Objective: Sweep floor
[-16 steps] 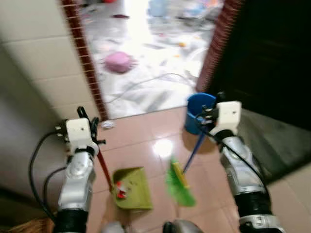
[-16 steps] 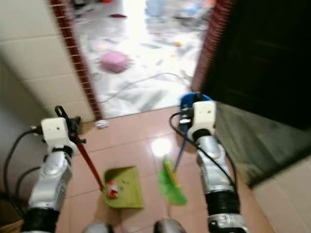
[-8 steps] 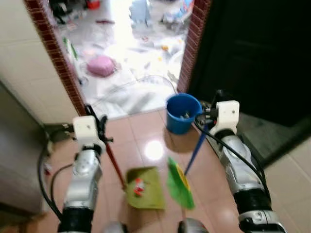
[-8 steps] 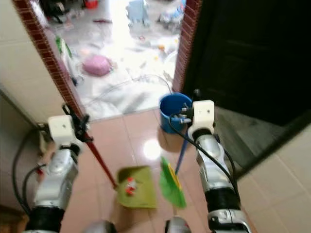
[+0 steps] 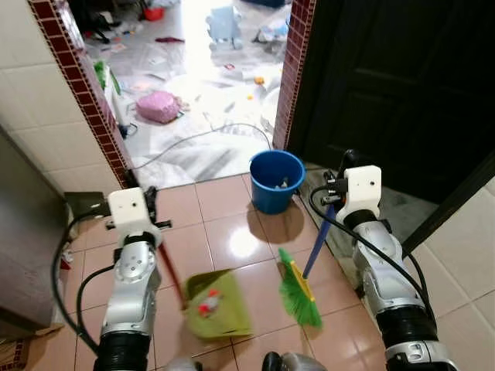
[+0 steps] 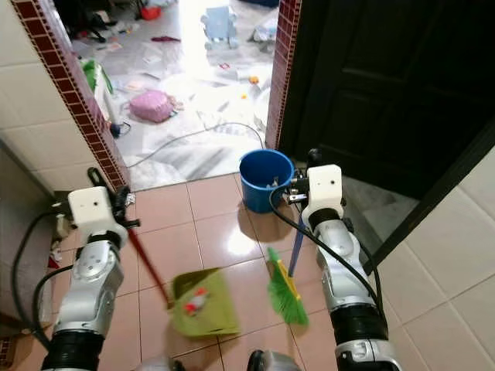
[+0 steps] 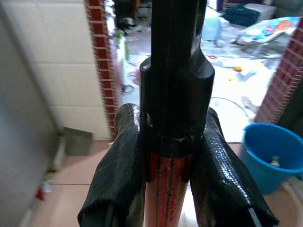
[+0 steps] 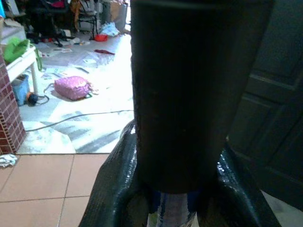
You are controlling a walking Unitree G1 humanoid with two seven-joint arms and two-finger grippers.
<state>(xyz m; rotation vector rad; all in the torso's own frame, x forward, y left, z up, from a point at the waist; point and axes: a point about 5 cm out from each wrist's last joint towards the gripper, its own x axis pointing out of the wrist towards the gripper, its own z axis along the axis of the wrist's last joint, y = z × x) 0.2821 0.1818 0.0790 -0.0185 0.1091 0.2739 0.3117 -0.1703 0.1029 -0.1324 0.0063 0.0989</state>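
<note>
My left gripper [image 5: 152,224] is shut on the red handle [image 5: 168,267] of a green dustpan [image 5: 214,303], which hangs tilted just above the tan floor tiles with red and white scraps in it. In the left wrist view both black fingers [image 7: 120,165] clamp that handle [image 7: 165,194]. My right gripper [image 5: 334,189] is shut on the blue broomstick [image 5: 315,246]; its green bristle head [image 5: 297,290] rests on the tiles right of the dustpan. The right wrist view has the fingers [image 8: 113,189] pressed round the stick [image 8: 173,208].
A blue bucket [image 5: 276,179] stands at the doorway threshold, just ahead of the broom. A dark door [image 5: 394,85] is on the right, a brick-edged tiled wall [image 5: 85,100] on the left. Beyond the doorway lies a littered pale floor with a pink bag [image 5: 158,106] and a cable [image 5: 201,135].
The camera has swung, so the whole scene shifted and sharpened. The dustpan has tipped and blurs slightly. The broom head now sits further right of it.
</note>
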